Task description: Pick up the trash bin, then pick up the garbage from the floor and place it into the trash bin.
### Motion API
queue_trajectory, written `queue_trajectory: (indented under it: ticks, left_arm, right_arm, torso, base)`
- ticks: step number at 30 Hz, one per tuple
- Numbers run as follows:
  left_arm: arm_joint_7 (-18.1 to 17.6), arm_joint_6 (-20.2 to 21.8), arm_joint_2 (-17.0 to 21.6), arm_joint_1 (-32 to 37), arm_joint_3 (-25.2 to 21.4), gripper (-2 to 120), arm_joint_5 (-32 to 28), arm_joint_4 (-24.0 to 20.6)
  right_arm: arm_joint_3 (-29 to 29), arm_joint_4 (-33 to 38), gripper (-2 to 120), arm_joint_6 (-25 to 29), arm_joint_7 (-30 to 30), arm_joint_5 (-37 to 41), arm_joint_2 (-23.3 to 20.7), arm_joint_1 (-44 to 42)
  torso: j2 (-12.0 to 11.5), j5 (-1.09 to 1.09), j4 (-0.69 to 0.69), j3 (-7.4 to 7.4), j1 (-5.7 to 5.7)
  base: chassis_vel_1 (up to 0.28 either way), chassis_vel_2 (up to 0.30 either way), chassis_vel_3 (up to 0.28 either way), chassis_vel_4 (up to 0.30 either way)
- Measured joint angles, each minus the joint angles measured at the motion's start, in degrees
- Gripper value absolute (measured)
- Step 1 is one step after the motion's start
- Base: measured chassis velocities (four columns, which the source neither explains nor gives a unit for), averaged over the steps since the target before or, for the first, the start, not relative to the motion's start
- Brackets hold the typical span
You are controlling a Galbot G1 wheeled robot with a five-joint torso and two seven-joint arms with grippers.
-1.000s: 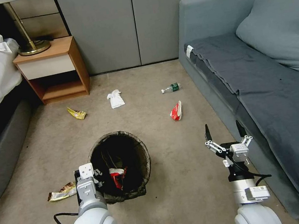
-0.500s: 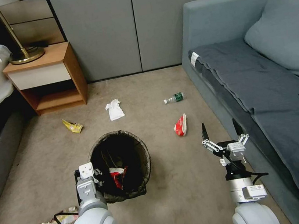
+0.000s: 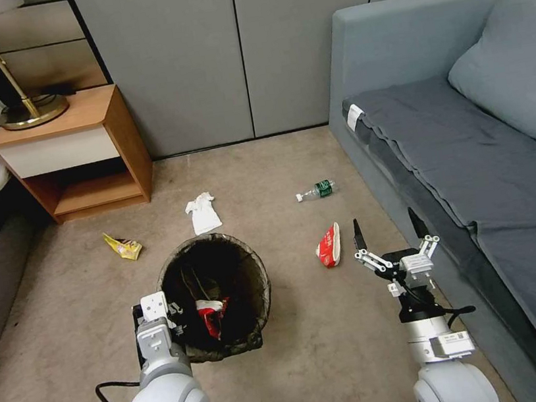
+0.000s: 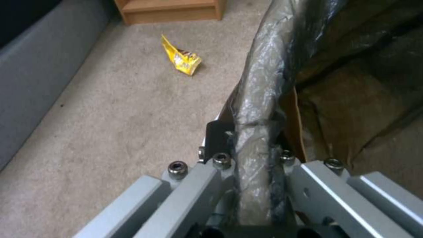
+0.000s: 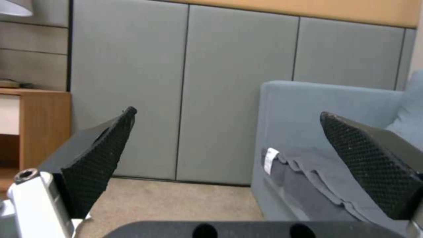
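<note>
Left pincer (image 4: 247, 165) was clamped on the bag-lined rim of the trash bin (image 3: 216, 295), bin held just off the carpet near the robot. Right pincer (image 3: 386, 229) was spread wide, holding nothing, high above the floor. Bottle (image 3: 317, 190), tissue (image 3: 202, 213) and yellow wrapper (image 3: 123, 246) lay on the floor beyond the bin.
</note>
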Motion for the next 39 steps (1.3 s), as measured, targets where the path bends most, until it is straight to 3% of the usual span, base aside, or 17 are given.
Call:
queue_trajectory:
  ticks: [5, 9, 13, 14, 23, 25, 29, 30, 33, 39]
  left_arm:
    - [0.0, 0.0, 0.2, 0.2, 0.1, 0, 0.0, -0.2]
    - [0.0, 0.0, 0.3, 0.3, 0.2, 0, 0.0, -0.2]
    - [0.1, -0.4, 0.2, 0.4, 0.4, 0, -0.1, -0.2]
    - [0.1, -0.4, 0.2, 0.4, 0.4, 0, -0.1, -0.2]
    - [0.1, -0.5, 0.2, 0.4, 0.3, 0, -0.2, -0.3]
    - [0.1, -0.5, 0.2, 0.2, 0.2, 0, -0.3, -0.3]
    - [0.1, -0.4, 0.2, 0.2, 0.4, 0, -0.4, -0.2]
    - [0.1, -0.4, 0.2, 0.2, 0.4, 0, -0.4, -0.2]
    - [0.2, -0.4, 0.6, 0.2, 0.4, 0, -0.8, -0.1]
    - [0.3, -0.4, 1.0, 0.1, 0.2, 0, -1.0, 0.1]
  right_arm:
    - [-1.1, -0.6, 100, -0.8, 0.0, 0.0, -1.1, 2.3]
    - [-4.4, -1.1, 100, -4.7, 0.9, 3.0, -2.6, 6.1]
    - [-9.1, -3.0, 100, -11.6, 3.0, 7.7, -3.5, 10.9]
    - [-9.1, -3.0, 100, -11.6, 3.0, 7.7, -3.5, 10.9]
    - [-13.3, -10.8, 100, -27.9, 7.2, 16.7, -4.5, 21.6]
    - [-13.9, -14.1, 100, -34.8, 9.0, 20.8, -4.7, 25.5]
    - [-14.3, -19.9, 100, -39.0, 10.5, 22.7, -4.4, 29.2]
    - [-14.3, -19.9, 100, -39.0, 10.5, 22.7, -4.4, 29.2]
    - [-14.2, -30.7, 100, -41.9, 11.0, 24.5, -3.6, 33.8]
    - [-13.9, -38.4, 100, -42.4, 9.3, 26.8, -2.6, 37.1]
  torso:
    - [0.0, 0.00, 0.00, 0.00, 0.00]
    - [0.0, 0.00, 0.01, 0.00, 0.00]
    - [0.0, -0.01, 0.01, 0.00, 0.00]
    - [0.0, -0.01, 0.01, 0.00, 0.00]
    - [0.0, 0.00, 0.01, 0.01, 0.01]
    - [0.0, -0.01, 0.00, 0.01, 0.01]
    - [0.0, 0.01, 0.00, 0.01, 0.01]
    - [0.0, 0.01, 0.00, 0.01, 0.01]
    - [0.0, 0.01, 0.00, 0.01, 0.01]
    - [0.0, 0.00, 0.00, 0.01, 0.00]
  base:
    - [0.000, 0.000, 0.000, 0.000]
    - [0.000, 0.000, 0.000, 0.000]
    - [0.000, 0.000, 0.000, 0.000]
    - [0.000, 0.000, 0.000, 0.000]
    - [0.000, 0.000, 0.000, 0.000]
    - [0.000, 0.000, 0.000, 0.000]
    - [0.000, 0.000, 0.000, 0.000]
    - [0.000, 0.000, 0.000, 0.000]
    - [0.000, 0.000, 0.000, 0.000]
    - [0.000, 0.000, 0.000, 0.000]
